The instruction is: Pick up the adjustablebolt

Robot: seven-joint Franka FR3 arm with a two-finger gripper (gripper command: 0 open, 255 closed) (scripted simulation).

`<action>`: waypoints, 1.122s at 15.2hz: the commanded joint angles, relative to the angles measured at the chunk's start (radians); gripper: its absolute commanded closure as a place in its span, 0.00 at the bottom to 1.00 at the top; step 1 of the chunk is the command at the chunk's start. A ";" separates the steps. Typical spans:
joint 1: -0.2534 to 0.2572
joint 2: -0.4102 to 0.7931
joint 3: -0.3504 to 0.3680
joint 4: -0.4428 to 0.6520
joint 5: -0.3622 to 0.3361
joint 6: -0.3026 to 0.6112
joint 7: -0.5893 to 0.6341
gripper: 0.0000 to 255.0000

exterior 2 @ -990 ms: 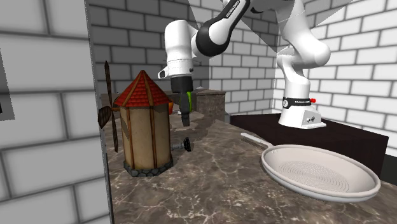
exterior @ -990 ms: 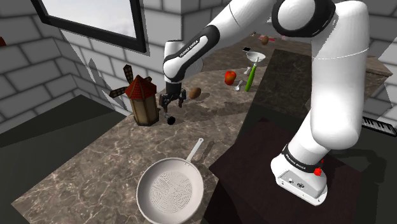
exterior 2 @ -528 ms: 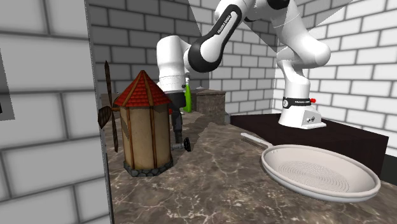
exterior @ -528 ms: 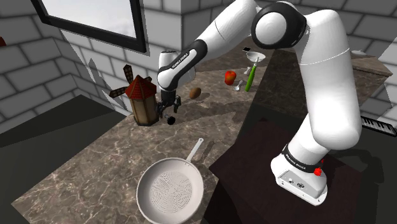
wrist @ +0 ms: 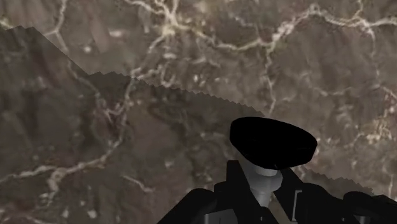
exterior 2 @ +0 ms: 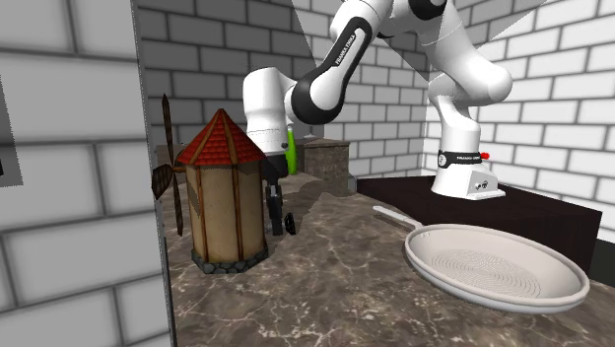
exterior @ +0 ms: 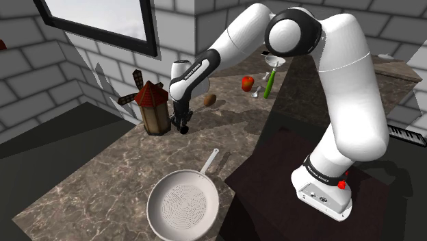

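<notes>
The adjustable bolt (wrist: 273, 143) has a wide black head and a grey shank. It lies on the dark marble counter (exterior: 123, 178) beside the windmill model. My gripper (exterior: 181, 124) is down at the counter, shut on the bolt (exterior: 184, 129). In the wrist view the black fingers (wrist: 210, 207) clasp the shank, and the head sticks out just past them. In the second exterior view the gripper (exterior 2: 277, 215) stands close against the windmill, and the bolt's head (exterior 2: 292, 225) pokes out at its side.
A windmill model (exterior: 152, 106) with a red roof stands right beside the gripper. A white frying pan (exterior: 183, 205) lies nearer the counter's front. A brown lump (exterior: 209, 100), a red item (exterior: 248, 83) and a green bottle (exterior: 269, 82) sit farther back. The dark stand (exterior: 287, 171) borders the counter.
The arm has come down from above the bolt to the counter. The fingers, open before, have shut around the bolt.
</notes>
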 commanded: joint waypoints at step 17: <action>-0.002 -0.099 0.001 -0.011 -0.001 -0.087 0.012 1.00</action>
